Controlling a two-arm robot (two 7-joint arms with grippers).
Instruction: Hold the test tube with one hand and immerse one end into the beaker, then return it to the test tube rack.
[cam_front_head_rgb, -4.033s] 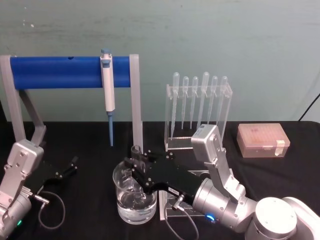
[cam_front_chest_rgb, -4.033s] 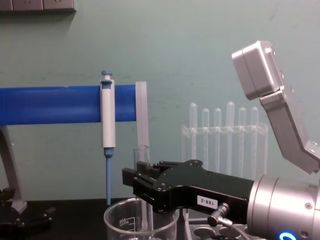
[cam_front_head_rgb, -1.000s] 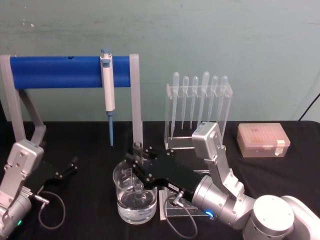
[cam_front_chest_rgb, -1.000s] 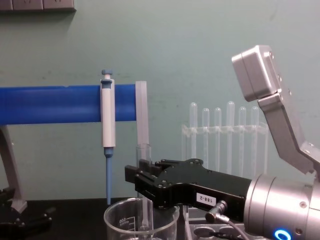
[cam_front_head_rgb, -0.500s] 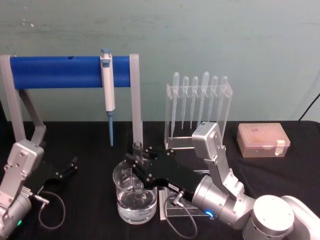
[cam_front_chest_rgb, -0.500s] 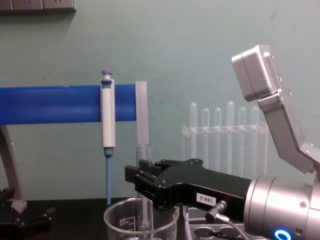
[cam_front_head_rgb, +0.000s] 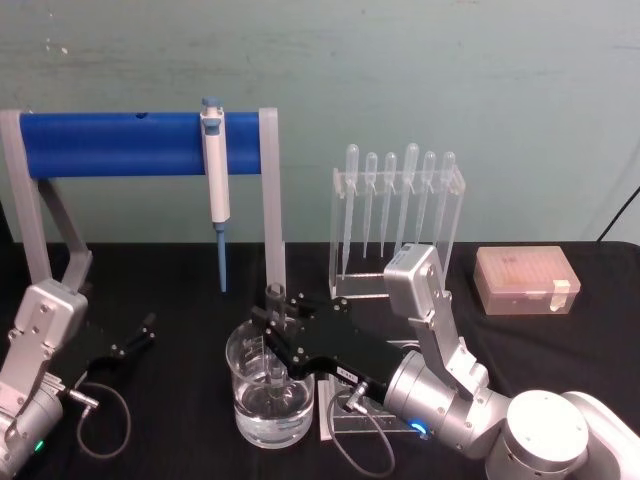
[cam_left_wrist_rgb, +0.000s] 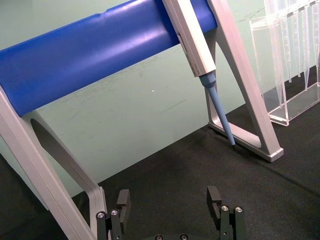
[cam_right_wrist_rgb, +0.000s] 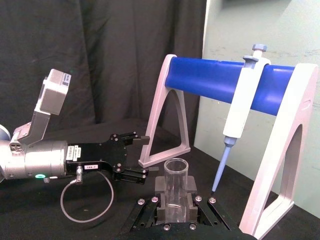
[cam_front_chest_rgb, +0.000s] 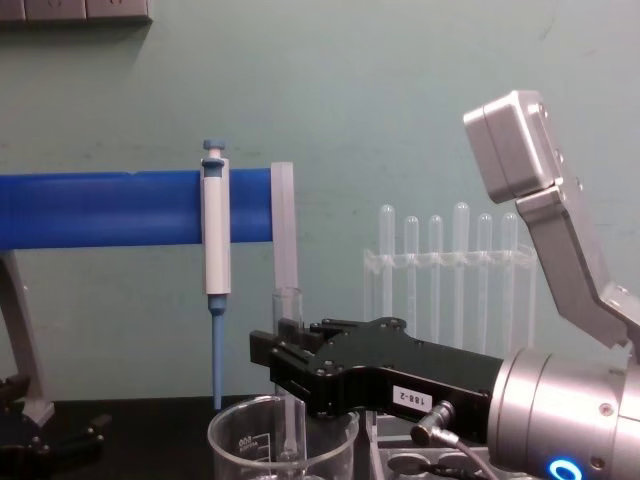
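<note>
My right gripper (cam_front_head_rgb: 276, 338) is shut on the test tube (cam_front_head_rgb: 274, 300), a clear glass tube held upright over the beaker (cam_front_head_rgb: 243, 352). In the chest view the test tube (cam_front_chest_rgb: 288, 306) rises above the black right gripper (cam_front_chest_rgb: 287, 366) and its lower end reaches below the rim of the beaker (cam_front_chest_rgb: 235, 442). The beaker holds clear liquid in its lower part; I cannot tell whether the tube's end touches it. The right wrist view shows the test tube (cam_right_wrist_rgb: 176, 176) clamped between the pads. My left gripper (cam_front_head_rgb: 132, 340) rests open on the table at the left, its fingers (cam_left_wrist_rgb: 123, 199) wide apart.
A blue-and-white pipettor (cam_front_head_rgb: 215, 180) hangs on the blue bar stand (cam_front_head_rgb: 110, 143) behind the beaker. A clear rack of plastic pipettes (cam_front_head_rgb: 395, 215) stands at the back right. A pink lidded box (cam_front_head_rgb: 526, 280) lies at the far right. A cable (cam_front_head_rgb: 100, 420) loops near the left arm.
Since four seconds ago my right gripper has edged slightly forward with the tube over the beaker. Over the last second nothing has visibly moved. The left arm stays still.
</note>
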